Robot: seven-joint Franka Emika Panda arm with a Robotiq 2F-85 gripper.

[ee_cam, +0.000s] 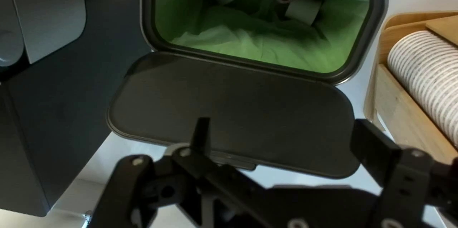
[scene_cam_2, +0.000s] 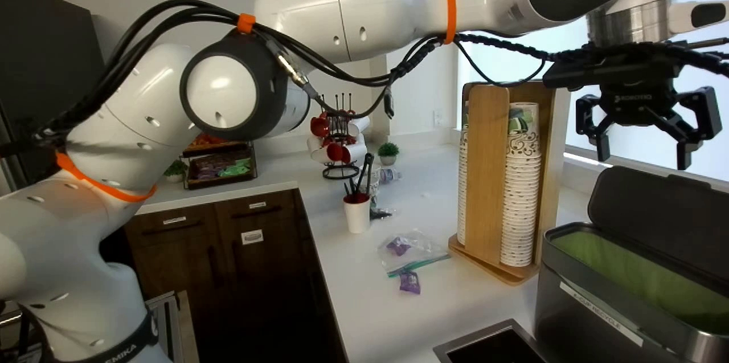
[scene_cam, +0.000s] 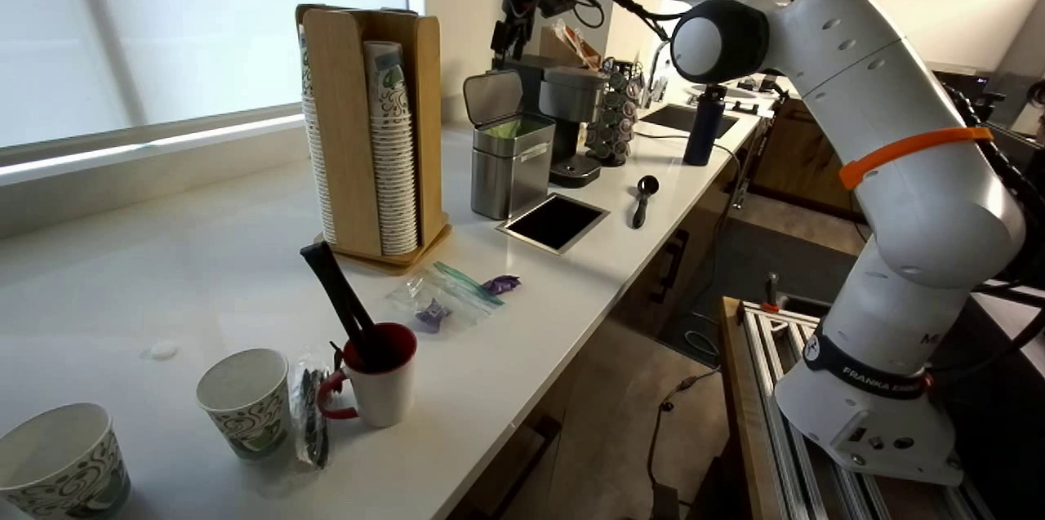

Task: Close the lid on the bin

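The hand [scene_cam_2: 643,156], spread and empty, hangs above the bin [scene_cam: 522,179]; I'd tip its lid [ee_cam: 232,108] forward from behind.

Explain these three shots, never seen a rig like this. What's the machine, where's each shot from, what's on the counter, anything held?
The machine is a robot arm ending in a two-fingered gripper. Two pictures are taken from different spots outside it, showing the whole scene; the close-up is taken from its wrist, looking past the gripper at an open bin and its raised lid. On the counter are the bin, a coffee maker, a black scoop, a plastic bag, a mug and a wooden holder stacked with paper cups, among other things. Nothing is held: the gripper stands open near the lid.
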